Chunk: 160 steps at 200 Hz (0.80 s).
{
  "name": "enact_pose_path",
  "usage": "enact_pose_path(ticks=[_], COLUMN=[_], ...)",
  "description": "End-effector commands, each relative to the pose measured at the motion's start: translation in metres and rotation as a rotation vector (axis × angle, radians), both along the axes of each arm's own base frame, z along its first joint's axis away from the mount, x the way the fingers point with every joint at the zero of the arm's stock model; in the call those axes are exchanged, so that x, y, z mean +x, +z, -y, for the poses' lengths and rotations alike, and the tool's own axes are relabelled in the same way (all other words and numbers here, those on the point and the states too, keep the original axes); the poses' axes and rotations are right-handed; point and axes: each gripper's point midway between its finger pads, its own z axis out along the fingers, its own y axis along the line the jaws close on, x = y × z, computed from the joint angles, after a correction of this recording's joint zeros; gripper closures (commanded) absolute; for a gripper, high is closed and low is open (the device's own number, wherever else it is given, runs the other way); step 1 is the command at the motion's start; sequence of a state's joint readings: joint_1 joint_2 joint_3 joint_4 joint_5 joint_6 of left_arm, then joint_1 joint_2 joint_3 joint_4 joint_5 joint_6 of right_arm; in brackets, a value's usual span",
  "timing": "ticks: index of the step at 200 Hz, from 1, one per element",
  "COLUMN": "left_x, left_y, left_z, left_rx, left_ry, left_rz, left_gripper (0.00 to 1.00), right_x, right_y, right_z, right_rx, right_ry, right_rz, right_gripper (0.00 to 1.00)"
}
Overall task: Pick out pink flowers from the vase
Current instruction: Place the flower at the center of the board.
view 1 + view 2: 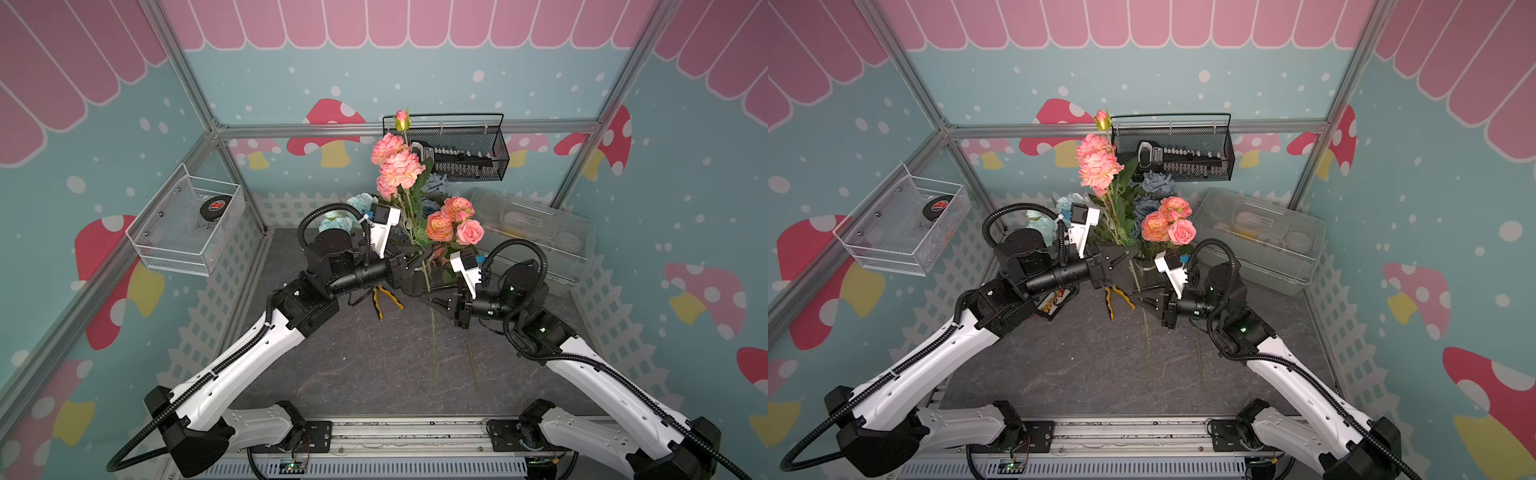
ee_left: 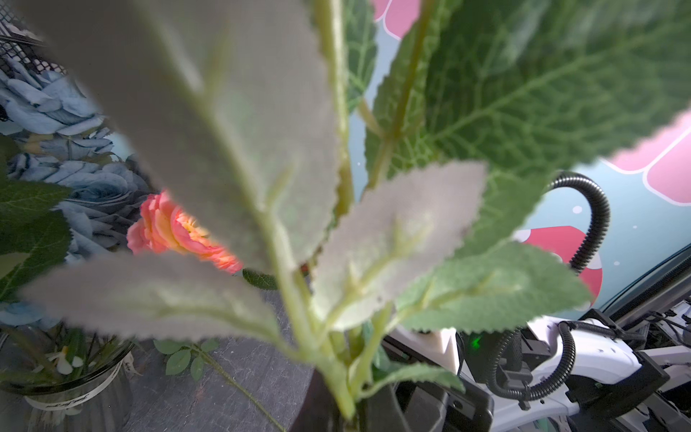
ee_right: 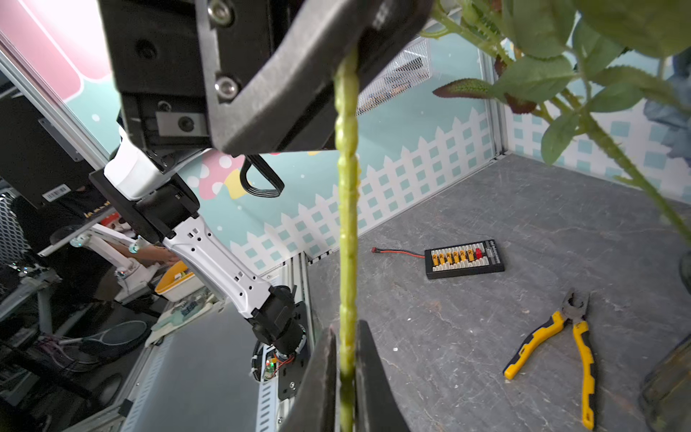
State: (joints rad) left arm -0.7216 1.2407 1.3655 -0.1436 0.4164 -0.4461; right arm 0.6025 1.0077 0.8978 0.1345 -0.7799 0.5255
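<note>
White basket (image 1: 166, 257) w/ puck (image 1: 214, 206), far left of L claw (image 1: 1123, 255). L claw clamps pink flower (image 1: 399, 166) stem, outside vase (image 2: 104, 396). R claw (image 3: 346, 336) pinched on same stem, lower. Vase behind claws: pink flowers (image 1: 1167, 224), blue roses (image 1: 1158, 185). Black basket (image 1: 496, 162) w/ tool (image 1: 453, 160) beyond. Box (image 1: 536, 232) right of R claw.

Near leaves (image 2: 224, 149) are blurred; the vase (image 2: 74, 392) is cut off.

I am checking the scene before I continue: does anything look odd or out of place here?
Yes. Both pincers are shut on one green stem: the left pincer higher up, the right pincer lower down, so pulling apart could strain it. On the table lie pliers and a connector board, odd beside flowers.
</note>
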Motion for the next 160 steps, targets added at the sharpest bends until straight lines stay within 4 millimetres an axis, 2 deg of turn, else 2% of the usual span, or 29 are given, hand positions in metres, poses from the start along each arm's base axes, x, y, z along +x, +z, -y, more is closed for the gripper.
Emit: enact_pose_path(ticks=[1, 15, 27, 35, 53, 64, 98, 127, 160], left_x=[0.002, 0.002, 0.002, 0.002, 0.003, 0.004, 0.005, 0.006, 0.009], left_y=[0.009, 0.009, 0.009, 0.009, 0.011, 0.012, 0.009, 0.003, -0.002], left_z=[0.000, 0.001, 0.000, -0.001, -0.006, -0.011, -0.033, -0.054, -0.058], left_rx=[-0.027, -0.026, -0.027, -0.026, -0.026, -0.023, -0.010, 0.008, 0.015], left_ry=[-0.006, -0.009, -0.007, -0.001, 0.028, 0.053, 0.161, 0.256, 0.274], left_rz=[0.011, 0.010, 0.012, 0.016, 0.027, 0.033, 0.055, 0.081, 0.078], left_gripper=[0.92, 0.87, 0.75, 0.61, 0.20, 0.02, 0.01, 0.01, 0.01], right_x=[-0.003, -0.003, -0.002, -0.002, 0.000, 0.000, 0.003, 0.018, 0.051], right_y=[0.010, 0.010, 0.011, 0.010, 0.012, 0.015, 0.038, 0.057, 0.050], right_z=[-0.002, -0.002, -0.001, 0.000, 0.002, 0.003, 0.026, 0.066, 0.118], right_rx=[0.005, 0.003, 0.001, -0.002, -0.002, 0.002, -0.011, -0.063, -0.209], right_ry=[0.015, 0.011, -0.002, -0.007, -0.025, -0.036, -0.185, -0.449, -0.795], right_rz=[0.029, 0.034, 0.040, 0.045, 0.055, 0.070, 0.183, 0.239, 0.182], right_gripper=[0.94, 0.99, 1.00, 1.00, 1.00, 1.00, 1.00, 1.00, 1.00])
